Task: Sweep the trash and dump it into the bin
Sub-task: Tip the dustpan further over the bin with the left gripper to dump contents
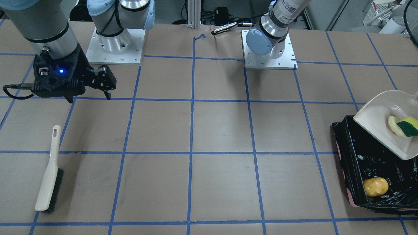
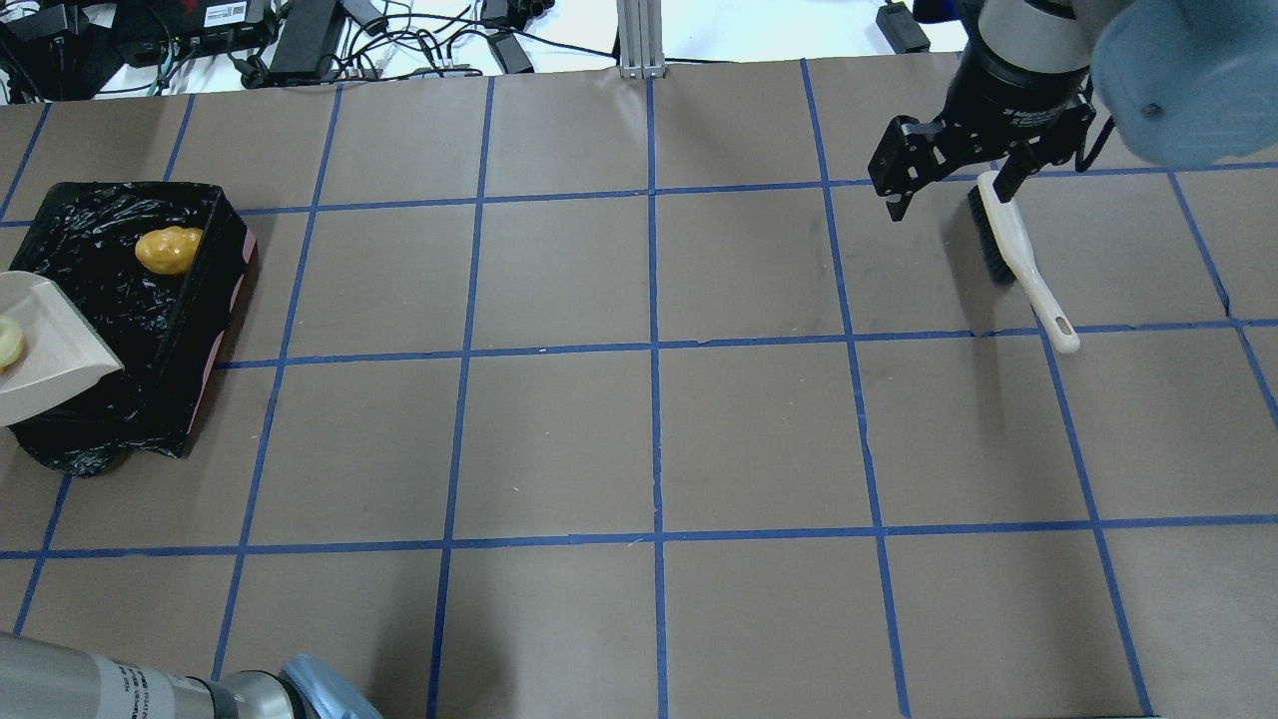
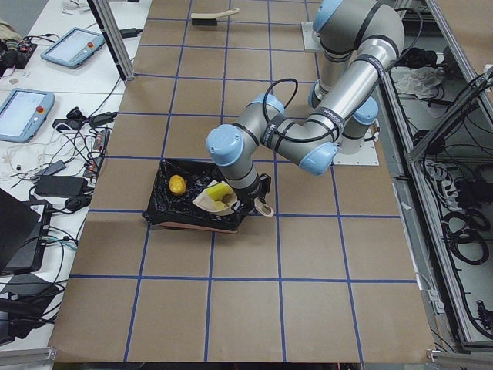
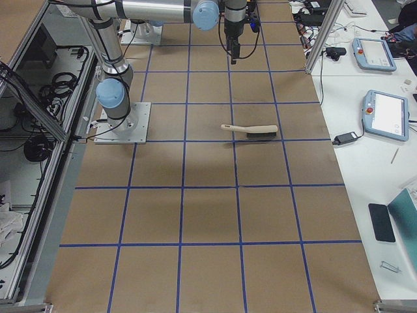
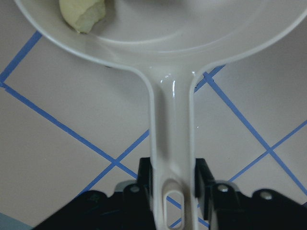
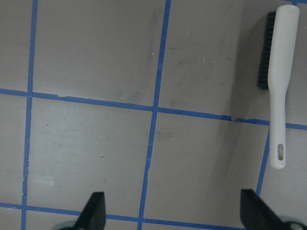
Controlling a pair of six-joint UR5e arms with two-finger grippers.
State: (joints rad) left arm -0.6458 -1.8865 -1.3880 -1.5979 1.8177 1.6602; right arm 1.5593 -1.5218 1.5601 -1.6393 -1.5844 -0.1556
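My left gripper (image 5: pixel 172 179) is shut on the handle of the beige dustpan (image 5: pixel 172 28), which is held tilted over the bin (image 1: pixel 347 156). The yellow sponge with its green side (image 1: pixel 408 127) and the cream foam scrap (image 1: pixel 393 125) lie in the pan. The scrap also shows in the left wrist view (image 5: pixel 84 14). The glossy potato-like lump (image 1: pixel 376 186) lies inside the black-lined bin (image 2: pixel 190 330). My right gripper (image 2: pixel 949 195) is open and empty, raised above the table on the far side from the bin.
A white hand brush (image 2: pixel 1013 250) with black bristles lies flat on the table beside my right gripper and shows in the right wrist view (image 6: pixel 280 81). The brown table (image 2: pixel 649 429) is marked with a blue tape grid.
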